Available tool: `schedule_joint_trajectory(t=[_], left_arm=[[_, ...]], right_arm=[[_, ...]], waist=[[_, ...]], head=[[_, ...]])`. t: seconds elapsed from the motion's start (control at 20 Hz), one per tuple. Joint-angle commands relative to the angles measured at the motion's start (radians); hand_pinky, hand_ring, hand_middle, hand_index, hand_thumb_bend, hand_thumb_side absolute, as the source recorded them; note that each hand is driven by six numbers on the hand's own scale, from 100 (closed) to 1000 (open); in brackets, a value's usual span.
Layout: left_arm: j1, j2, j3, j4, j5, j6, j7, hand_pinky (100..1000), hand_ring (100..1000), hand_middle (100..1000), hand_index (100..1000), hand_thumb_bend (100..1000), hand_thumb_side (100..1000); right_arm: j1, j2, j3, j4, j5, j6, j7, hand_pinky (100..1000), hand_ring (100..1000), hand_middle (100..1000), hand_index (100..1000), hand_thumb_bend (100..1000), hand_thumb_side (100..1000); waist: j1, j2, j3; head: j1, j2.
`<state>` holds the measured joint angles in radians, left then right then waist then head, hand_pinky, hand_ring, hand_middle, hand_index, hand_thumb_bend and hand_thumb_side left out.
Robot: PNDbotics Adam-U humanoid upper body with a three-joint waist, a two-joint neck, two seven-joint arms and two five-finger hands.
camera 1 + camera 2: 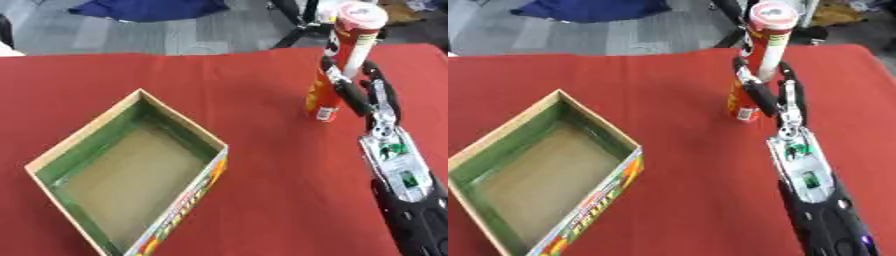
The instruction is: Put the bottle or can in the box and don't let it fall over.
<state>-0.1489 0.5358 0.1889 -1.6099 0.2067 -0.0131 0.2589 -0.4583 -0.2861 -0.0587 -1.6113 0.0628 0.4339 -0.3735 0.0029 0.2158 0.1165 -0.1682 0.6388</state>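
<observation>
A tall red can with a white lid stands upright on the red table, at the back right. My right hand comes in from the lower right, and its fingers are open at the can's middle. An open cardboard box with green inner walls and a brown floor sits at the left, turned corner-on, with nothing inside it. The can is well to the right of the box. My left hand shows in neither view.
Beyond the table's far edge lie a grey floor, a blue cloth and dark stand legs. Bare red cloth lies between the box and the can.
</observation>
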Motion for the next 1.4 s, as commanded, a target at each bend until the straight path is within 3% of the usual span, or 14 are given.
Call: schedule_joint_trajectory(t=[0.05,0.35,1.4], left_arm=[[-0.01,0.022,0.007,-0.022,-0.003,-0.002,-0.004,826,861,780,799,245,884],[-0.009,0.021,0.006,-0.021,-0.003,-0.002,-0.007,826,862,780,799,243,886],[-0.01,0.019,0.005,-0.024,-0.005,-0.004,-0.015,829,863,782,800,234,895]], right_arm=[[-0.02,-0.011,-0.007,-0.009,0.001,-0.015,0.013,865,1000,998,1000,558,639],[-0.034,-0.007,-0.013,0.002,0.019,-0.012,0.021,870,1000,1000,1000,547,669],[-0.063,-0.008,-0.035,0.052,0.034,0.017,-0.053,875,1000,1000,1000,528,625]], waist=[[0.003,-0.011,0.0],[0.004,-0.01,0.001],[0.001,-0.004,0.005]], head=[[0.0,-0.013],[-0.001,-0.017],[-0.001,-0.026]])
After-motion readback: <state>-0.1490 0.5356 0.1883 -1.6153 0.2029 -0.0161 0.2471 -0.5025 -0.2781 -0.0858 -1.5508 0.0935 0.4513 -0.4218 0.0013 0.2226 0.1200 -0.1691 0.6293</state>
